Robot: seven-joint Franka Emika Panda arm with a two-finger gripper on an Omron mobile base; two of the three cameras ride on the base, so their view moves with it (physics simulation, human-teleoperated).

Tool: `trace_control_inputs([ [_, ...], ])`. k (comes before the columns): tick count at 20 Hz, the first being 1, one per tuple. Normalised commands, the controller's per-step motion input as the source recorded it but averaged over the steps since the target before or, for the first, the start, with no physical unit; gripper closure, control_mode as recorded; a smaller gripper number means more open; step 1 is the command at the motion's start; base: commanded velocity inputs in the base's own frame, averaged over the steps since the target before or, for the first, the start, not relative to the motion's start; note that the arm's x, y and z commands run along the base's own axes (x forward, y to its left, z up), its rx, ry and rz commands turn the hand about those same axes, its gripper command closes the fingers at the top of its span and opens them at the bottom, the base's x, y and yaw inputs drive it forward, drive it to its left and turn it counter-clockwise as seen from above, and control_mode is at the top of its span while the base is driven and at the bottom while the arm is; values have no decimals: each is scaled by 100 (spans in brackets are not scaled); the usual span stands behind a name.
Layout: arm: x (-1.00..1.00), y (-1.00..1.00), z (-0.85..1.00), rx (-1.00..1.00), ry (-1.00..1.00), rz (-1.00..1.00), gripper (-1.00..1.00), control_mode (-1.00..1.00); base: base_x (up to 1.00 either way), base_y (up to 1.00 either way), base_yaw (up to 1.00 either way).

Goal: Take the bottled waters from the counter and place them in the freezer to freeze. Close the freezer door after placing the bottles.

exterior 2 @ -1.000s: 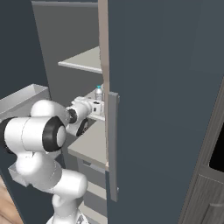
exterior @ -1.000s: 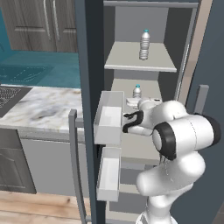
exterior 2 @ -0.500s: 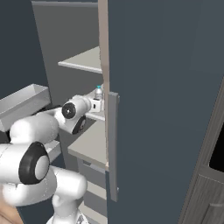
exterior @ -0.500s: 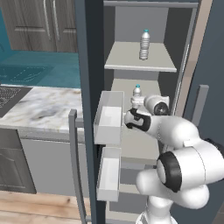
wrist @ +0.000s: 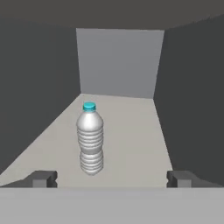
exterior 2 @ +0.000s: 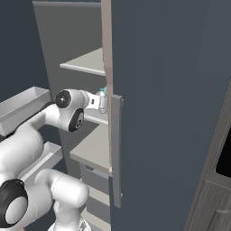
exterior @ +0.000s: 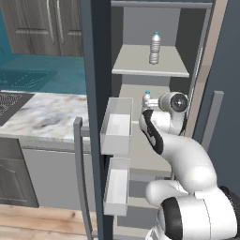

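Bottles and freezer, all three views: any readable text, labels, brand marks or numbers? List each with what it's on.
None readable.
Bottle on the upper shelf: plain clear ribbed body, blue cap, no label.
Bottle on the middle shelf: plain ribbed body, blue cap, no label or print.
Freezer walls and shelves: bare grey, no markings.
Freezer door and its white bins: no lettering.
Counter: only marble veining, no text.

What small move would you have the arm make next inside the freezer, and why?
Probably draw the gripper straight back out of the freezer. Its fingertips are spread wide, and the second bottle stands upright and apart from them on the shelf, with the first bottle a shelf above. The freezer door remains open.
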Motion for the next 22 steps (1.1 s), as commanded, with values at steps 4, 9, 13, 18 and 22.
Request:
trace_control_inputs([
  [4, -44, 1, 30, 2, 14, 0, -100, -100, 0, 0, 0],
  [9, -46, 0, 26, 7, 16, 0, -100, -100, 0, 0, 0],
  [13, -67, 0, 10, 10, 14, 0, -100, -100, 0, 0, 0],
  [18, -92, 5, 0, 12, 7, 0, -100, -100, 0, 0, 0],
  [22, -83, 30, 4, 1, 7, 0, -100, -100, 0, 0, 0],
])
